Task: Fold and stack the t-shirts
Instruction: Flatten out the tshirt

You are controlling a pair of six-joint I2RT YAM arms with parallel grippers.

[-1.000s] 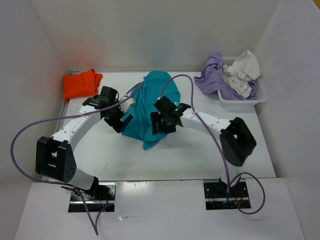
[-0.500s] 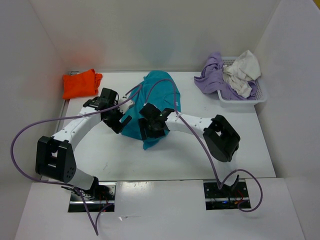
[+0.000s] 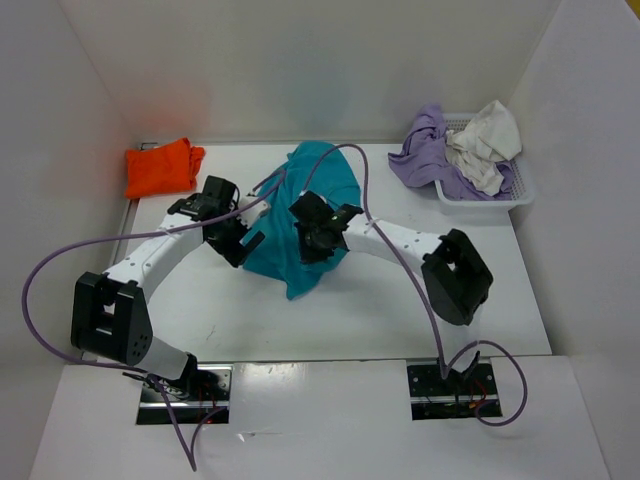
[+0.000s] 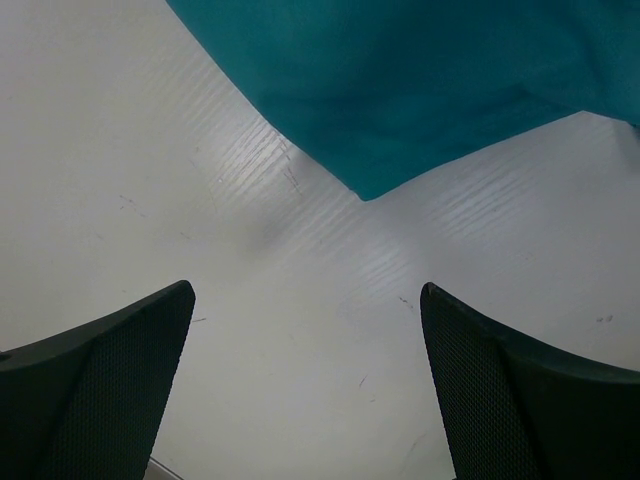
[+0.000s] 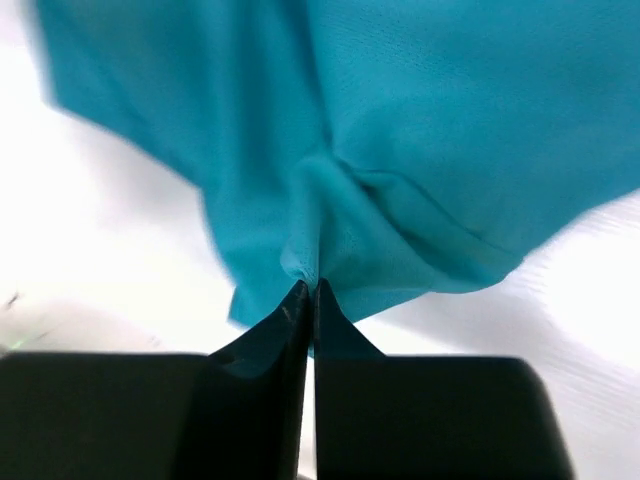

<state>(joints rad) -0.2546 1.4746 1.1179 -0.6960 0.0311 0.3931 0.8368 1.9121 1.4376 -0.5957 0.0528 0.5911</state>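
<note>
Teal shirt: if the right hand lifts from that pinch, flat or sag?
Likely sags: the teal shirt puckers into folds where the right hand pinches it. Probably light, thin cloth; the rest would drape and drag across the table.

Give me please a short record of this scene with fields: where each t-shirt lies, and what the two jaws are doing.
teal t-shirt: crumpled at the centre of the table, between the arms
orange t-shirt: compact bundle, far left corner
lavender t-shirt: draped over the left rim of the basket
off-white t-shirt: crumpled in the basket, on the lavender one
left jaws: open, over bare table beside the teal hem, holding nothing
right jaws: shut, pinching a fold of the teal t-shirt
stack: not yet started
</note>
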